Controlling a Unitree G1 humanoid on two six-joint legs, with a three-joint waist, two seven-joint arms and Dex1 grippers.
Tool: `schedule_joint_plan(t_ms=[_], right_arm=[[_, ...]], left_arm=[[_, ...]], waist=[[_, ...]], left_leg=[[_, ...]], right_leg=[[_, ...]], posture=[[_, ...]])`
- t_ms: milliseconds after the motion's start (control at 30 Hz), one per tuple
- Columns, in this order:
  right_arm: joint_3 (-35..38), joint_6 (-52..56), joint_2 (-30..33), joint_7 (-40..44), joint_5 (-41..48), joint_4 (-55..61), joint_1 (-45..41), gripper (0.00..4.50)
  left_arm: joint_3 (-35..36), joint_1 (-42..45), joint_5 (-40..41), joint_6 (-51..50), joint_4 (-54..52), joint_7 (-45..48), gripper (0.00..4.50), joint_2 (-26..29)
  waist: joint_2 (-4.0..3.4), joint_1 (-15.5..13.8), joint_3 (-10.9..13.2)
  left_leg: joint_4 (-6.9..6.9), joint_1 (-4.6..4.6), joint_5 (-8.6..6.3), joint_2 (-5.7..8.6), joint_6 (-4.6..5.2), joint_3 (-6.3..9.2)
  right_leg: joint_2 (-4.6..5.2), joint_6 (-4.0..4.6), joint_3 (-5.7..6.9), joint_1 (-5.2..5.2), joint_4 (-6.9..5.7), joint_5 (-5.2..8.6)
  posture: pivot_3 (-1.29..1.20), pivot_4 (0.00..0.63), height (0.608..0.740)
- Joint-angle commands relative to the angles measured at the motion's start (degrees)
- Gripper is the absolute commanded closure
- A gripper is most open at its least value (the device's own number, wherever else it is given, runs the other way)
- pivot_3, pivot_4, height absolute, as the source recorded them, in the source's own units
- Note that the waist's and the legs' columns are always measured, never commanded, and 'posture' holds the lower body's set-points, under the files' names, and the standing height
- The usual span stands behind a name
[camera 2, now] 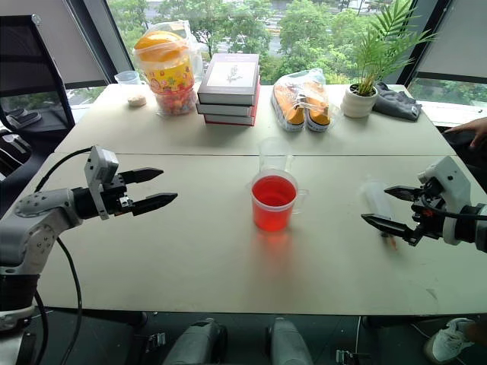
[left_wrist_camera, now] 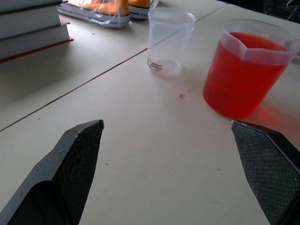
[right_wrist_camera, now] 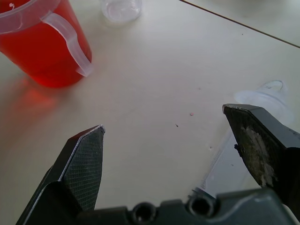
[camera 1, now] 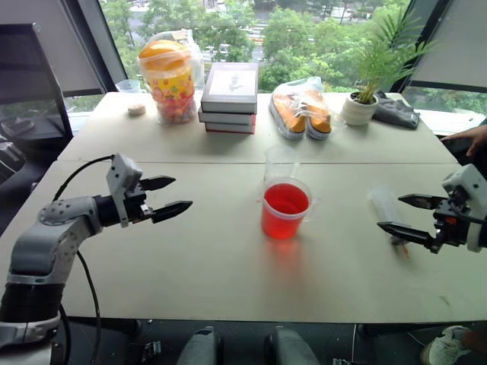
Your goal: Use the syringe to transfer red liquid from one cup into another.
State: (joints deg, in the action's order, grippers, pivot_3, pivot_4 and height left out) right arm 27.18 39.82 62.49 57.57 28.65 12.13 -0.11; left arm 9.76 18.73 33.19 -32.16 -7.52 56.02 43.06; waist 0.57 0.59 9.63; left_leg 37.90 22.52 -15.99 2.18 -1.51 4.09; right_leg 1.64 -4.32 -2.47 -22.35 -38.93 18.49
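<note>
Both fingers sets wide apart, empty: left gripper mid-air, right gripper w/ syringe beneath.

Bright daylight from the windows, soft shadows, sharp focus.

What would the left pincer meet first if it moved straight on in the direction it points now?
Probably the red cup: the open left pincer points across the table toward it, nothing lying between. Depth is unclear, so it might pass just in front of it.
</note>
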Motion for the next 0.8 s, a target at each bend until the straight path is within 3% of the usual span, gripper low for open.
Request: schedule_joint_plan(t_ms=[33, 200, 367, 567, 800], right_arm=[[-0.7, 2.9, 2.2, -2.6, -1.1, -1.3, -3.5, 0.04], [-7.5, 14.8, 5.5, -6.0, -0.7, -5.4, -12.8, 0.04], [-23.7, 24.6, 7.9, -5.9, -5.5, -16.0, -29.5, 0.04], [-42.4, 25.5, 1.9, -3.4, -16.8, -38.0, -49.5, 0.04], [-48.7, 19.4, -8.7, -1.3, -25.5, -62.9, -62.5, 0.04]], left_arm=[[0.2, 0.5, 0.4, 0.1, -1.8, 0.1, 0.00, 0.2], [-0.6, 1.8, -0.1, 0.6, -0.6, 0.4, 0.00, -0.3], [-1.8, 2.8, -0.7, 1.6, 0.5, 0.7, 0.00, -1.2], [-2.6, 2.9, -1.2, 2.6, 0.9, 0.1, 0.00, -2.8], [-2.2, 1.9, -1.7, 3.6, 0.6, -0.7, 0.00, -3.7]], waist=[[-0.01, 0.1, 0.0], [-0.04, 0.0, 0.0], [-0.15, 0.2, 0.1], [-0.24, 0.3, 0.2], [-0.25, 0.2, 0.2]], left_leg=[[0.00, 0.00, 0.00, 0.00, 0.00, 0.00], [0.00, -0.01, 0.00, 0.00, 0.00, 0.00], [-0.01, 0.04, 0.00, 0.00, 0.00, -0.03], [-0.09, 0.23, 0.00, 0.00, 0.00, -0.14], [0.05, 0.98, 0.02, 0.00, -0.04, -0.24]], right_leg=[[0.00, 0.00, 0.00, 0.00, 0.00, 0.00], [0.01, 0.01, 0.00, -0.02, 0.00, 0.00], [0.03, 0.02, -0.01, -0.09, 0.02, 0.00], [0.04, 0.04, -0.07, -0.38, 0.04, -0.01], [0.03, 0.03, -0.08, -1.16, -0.09, -0.04]], posture=[[0.00, 0.150, 0.740], [0.00, 0.150, 0.740], [0.00, 0.150, 0.740], [0.00, 0.150, 0.740], [0.00, 0.150, 0.740]])
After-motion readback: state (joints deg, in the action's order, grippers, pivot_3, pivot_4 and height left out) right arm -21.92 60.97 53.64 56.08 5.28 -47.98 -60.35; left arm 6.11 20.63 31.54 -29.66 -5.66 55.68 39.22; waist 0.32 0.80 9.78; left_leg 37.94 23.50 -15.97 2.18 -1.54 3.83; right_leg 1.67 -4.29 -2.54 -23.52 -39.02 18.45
